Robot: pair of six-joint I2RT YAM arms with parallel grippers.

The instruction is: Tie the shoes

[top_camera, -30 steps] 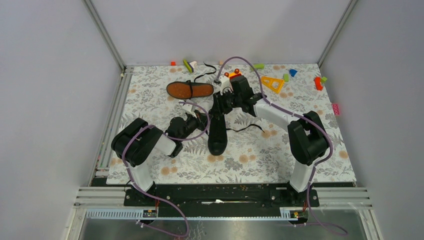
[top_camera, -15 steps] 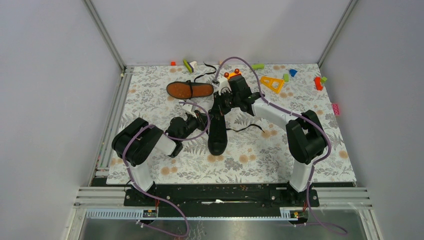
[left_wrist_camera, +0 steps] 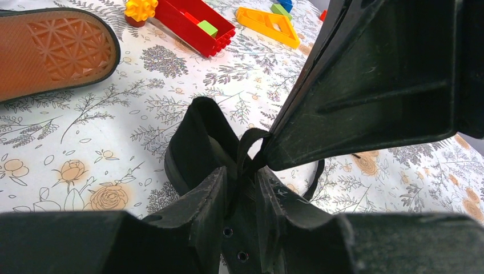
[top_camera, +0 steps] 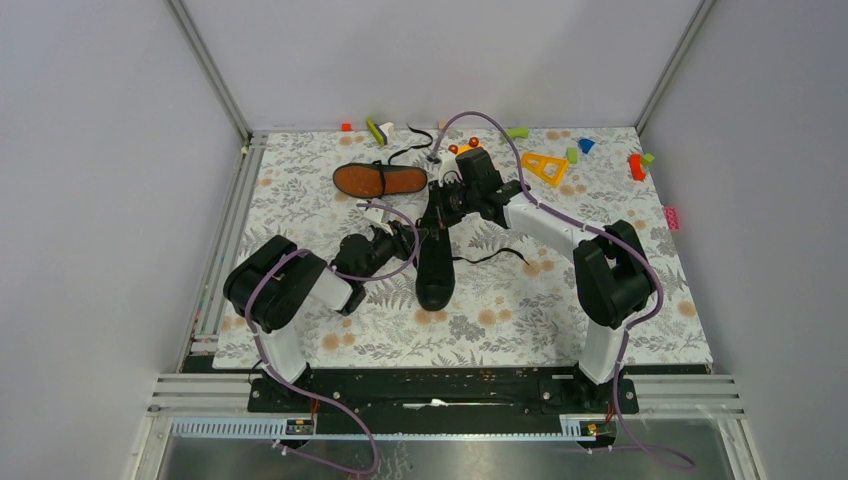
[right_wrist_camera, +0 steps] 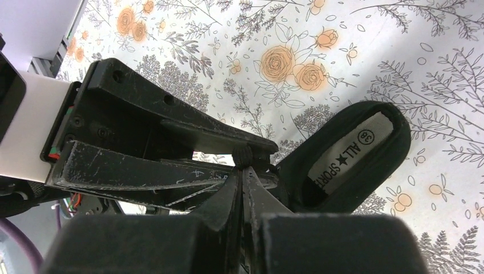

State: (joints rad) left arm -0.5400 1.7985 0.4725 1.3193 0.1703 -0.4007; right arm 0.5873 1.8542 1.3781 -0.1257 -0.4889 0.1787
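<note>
The right gripper (right_wrist_camera: 242,171), pressed together, pinches a lace (left_wrist_camera: 246,149) just above the upright black sneaker (top_camera: 435,268). The left gripper (left_wrist_camera: 240,178), slightly spread, straddles that lace. The other sneaker (top_camera: 380,180) lies sole-up beyond it. A sharp pull could slip the thin lace free or topple the sneaker. The pinch, hidden from overhead, shows in the left wrist view.
</note>
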